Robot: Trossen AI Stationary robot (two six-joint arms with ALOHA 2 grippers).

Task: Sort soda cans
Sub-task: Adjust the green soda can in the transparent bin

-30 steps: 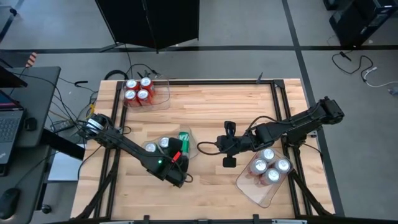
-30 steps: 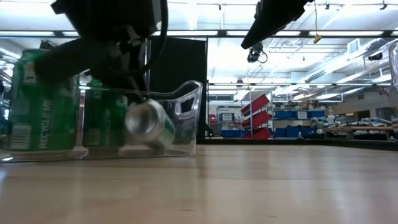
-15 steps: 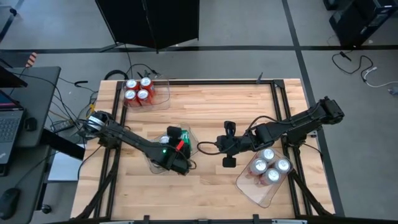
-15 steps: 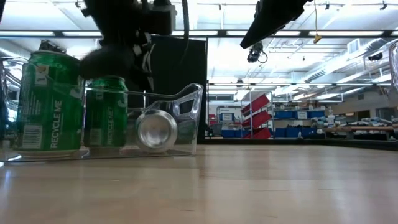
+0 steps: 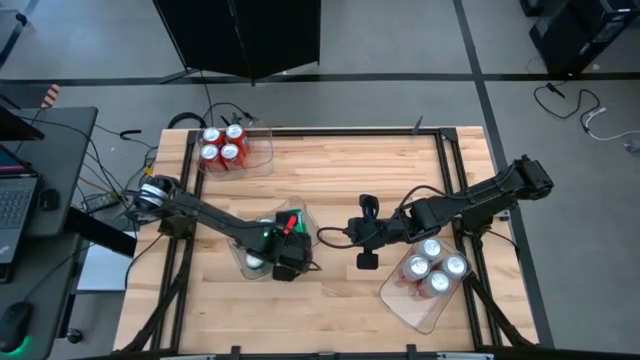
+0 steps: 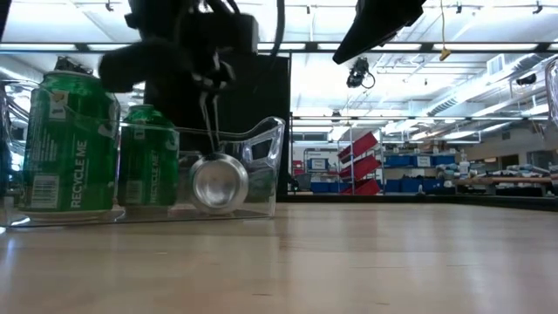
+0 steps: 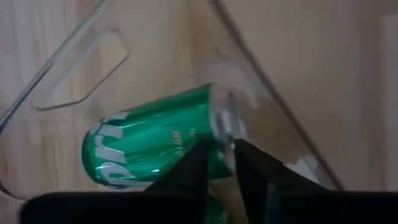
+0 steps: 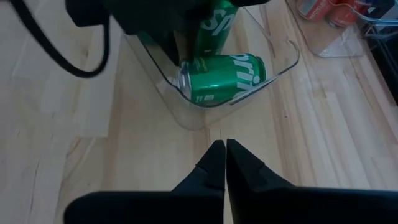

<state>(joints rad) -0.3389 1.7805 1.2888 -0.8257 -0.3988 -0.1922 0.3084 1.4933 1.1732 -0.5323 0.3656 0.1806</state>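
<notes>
Wooden table (image 5: 340,170): clear tray (image 8: 186,112) holds toppled green can (image 8: 221,78).

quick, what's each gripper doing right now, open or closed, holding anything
Left gripper: jaws slightly apart above the tipped green soda can in the clear plastic tray, holding nothing.
Right gripper: closed, empty, hovering mid-table.

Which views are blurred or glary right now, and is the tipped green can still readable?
Left wrist view: soft, the tipped green can smeared. Low view: the left hand is a dark blur against bright ceiling lights. Right wrist view: sharpest, can lettering readable inside the clear tray.
</notes>
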